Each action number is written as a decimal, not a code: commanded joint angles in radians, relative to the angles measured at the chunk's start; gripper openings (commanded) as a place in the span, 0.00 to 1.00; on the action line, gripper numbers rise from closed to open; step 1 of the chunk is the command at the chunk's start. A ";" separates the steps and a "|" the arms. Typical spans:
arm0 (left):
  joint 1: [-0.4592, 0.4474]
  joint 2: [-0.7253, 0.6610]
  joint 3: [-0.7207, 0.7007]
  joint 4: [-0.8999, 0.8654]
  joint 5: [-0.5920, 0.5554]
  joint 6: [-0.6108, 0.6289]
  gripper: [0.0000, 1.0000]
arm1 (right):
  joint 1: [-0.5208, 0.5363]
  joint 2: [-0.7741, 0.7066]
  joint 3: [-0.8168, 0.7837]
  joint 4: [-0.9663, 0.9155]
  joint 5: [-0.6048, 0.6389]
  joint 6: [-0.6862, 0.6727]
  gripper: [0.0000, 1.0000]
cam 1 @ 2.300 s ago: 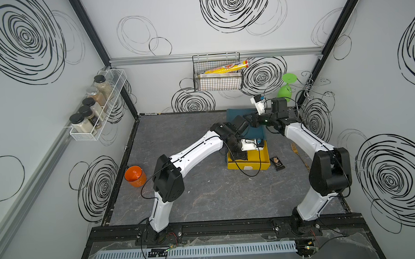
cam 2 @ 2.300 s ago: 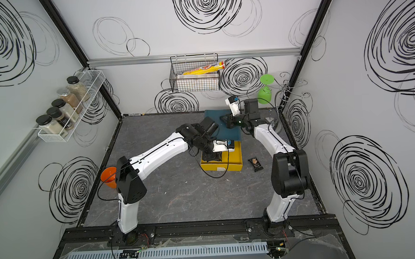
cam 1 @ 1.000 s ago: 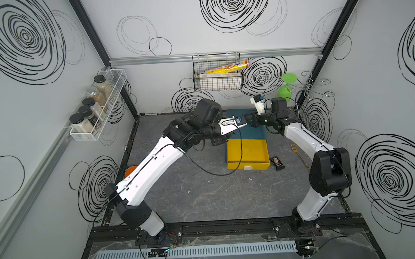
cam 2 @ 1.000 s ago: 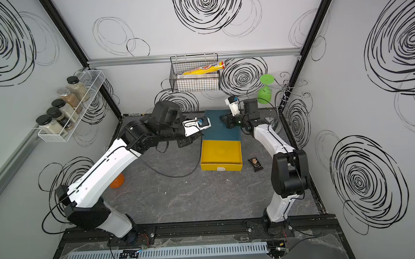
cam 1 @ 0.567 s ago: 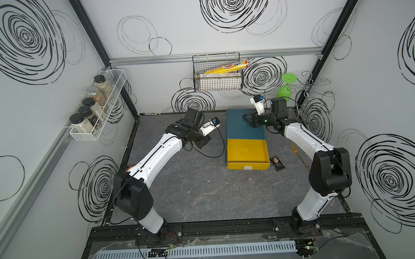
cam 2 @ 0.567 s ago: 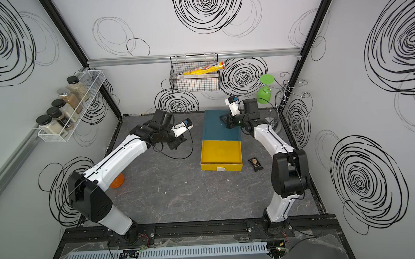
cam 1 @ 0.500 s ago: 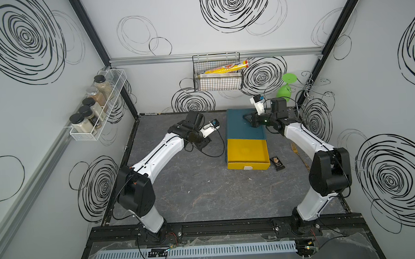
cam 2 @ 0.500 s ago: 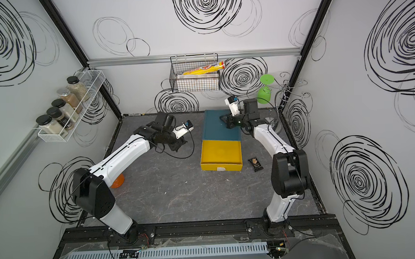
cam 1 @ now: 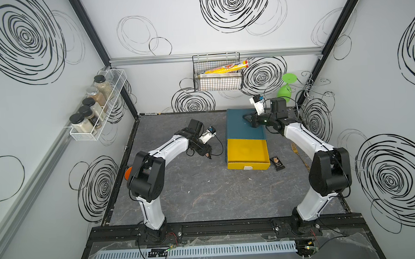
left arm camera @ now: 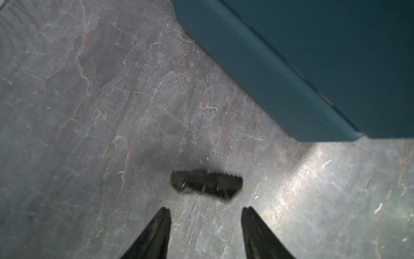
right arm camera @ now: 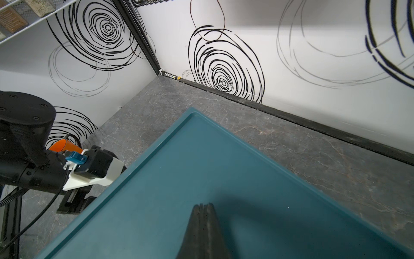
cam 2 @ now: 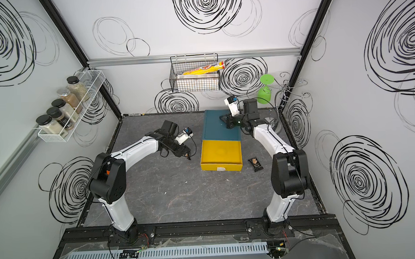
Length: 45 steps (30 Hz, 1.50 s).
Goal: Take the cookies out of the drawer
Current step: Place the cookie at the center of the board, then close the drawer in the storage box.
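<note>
Left gripper (left arm camera: pixel 205 213) hangs low over the table (left arm camera: pixel 112 112), on the left-arm side of the teal cabinet (left arm camera: pixel 313 56). Its jaws stand fairly wide, with nothing between them.

A black cookie packet (left arm camera: pixel 206 187) sits just past the fingertips and clear of both. It is blurred in the wrist view, so I cannot tell whether it lies flat on the table. It is outside the drawer (cam 1: pixel 258 165) and near the cabinet's side.

Right gripper (right arm camera: pixel 203 207) has its jaws pressed together and holds nothing. Its tips are down at the cabinet's top, toward the back right part. I cannot tell whether they touch it.

The yellow drawer is pulled out from the cabinet toward the arm bases.

A second black packet (cam 1: pixel 277 163) lies on the table just beside the drawer's front right corner, biscuit picture facing up. A fork (cam 1: pixel 299 152) lies on the table further right of it.
</note>
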 commanded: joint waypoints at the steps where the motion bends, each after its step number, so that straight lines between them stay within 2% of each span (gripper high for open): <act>1: 0.008 -0.004 -0.013 0.056 0.039 -0.026 0.68 | 0.006 0.043 -0.057 -0.197 0.067 -0.003 0.00; 6: 0.011 -0.087 -0.006 0.086 0.026 -0.066 0.86 | 0.006 0.033 -0.058 -0.193 0.066 0.004 0.00; 11: 0.003 -0.220 0.019 0.066 -0.030 -0.161 0.86 | 0.006 0.025 -0.053 -0.200 0.061 0.013 0.00; 13: -0.021 -0.291 0.007 0.046 -0.043 -0.222 0.83 | 0.005 0.021 -0.050 -0.197 0.058 0.020 0.00; 14: -0.050 -0.331 -0.009 0.031 -0.063 -0.252 0.77 | 0.006 0.020 -0.048 -0.197 0.055 0.022 0.00; 15: -0.086 -0.367 -0.030 0.026 -0.094 -0.287 0.67 | 0.006 0.022 -0.045 -0.200 0.053 0.022 0.00; 16: -0.139 -0.404 -0.055 0.016 -0.124 -0.331 0.53 | 0.005 0.023 -0.042 -0.208 0.053 0.019 0.00; 19: -0.322 -0.487 -0.151 0.014 -0.162 -0.439 0.28 | 0.008 0.027 -0.037 -0.223 0.067 0.014 0.00; 21: -0.462 -0.529 -0.230 0.059 -0.178 -0.512 0.17 | 0.008 0.030 -0.034 -0.231 0.067 0.011 0.00; 23: -0.558 -0.567 -0.341 0.187 -0.174 -0.637 0.08 | 0.008 0.031 -0.030 -0.235 0.073 0.014 0.00; 24: -0.591 -0.577 -0.381 0.238 -0.160 -0.674 0.06 | 0.010 0.032 -0.027 -0.239 0.073 0.014 0.00; 26: -0.655 -0.584 -0.456 0.332 -0.217 -0.758 0.01 | 0.012 0.035 -0.018 -0.244 0.080 0.016 0.00; 29: -0.699 -0.561 -0.488 0.400 -0.289 -0.822 0.00 | 0.021 0.039 -0.006 -0.260 0.093 0.009 0.00; 38: -0.716 -0.470 -0.482 0.645 -0.334 -0.881 0.00 | 0.032 0.040 -0.018 -0.281 0.134 -0.006 0.00; 45: -0.699 -0.424 -0.474 0.722 -0.503 -0.859 0.00 | 0.032 0.047 -0.023 -0.284 0.140 -0.002 0.00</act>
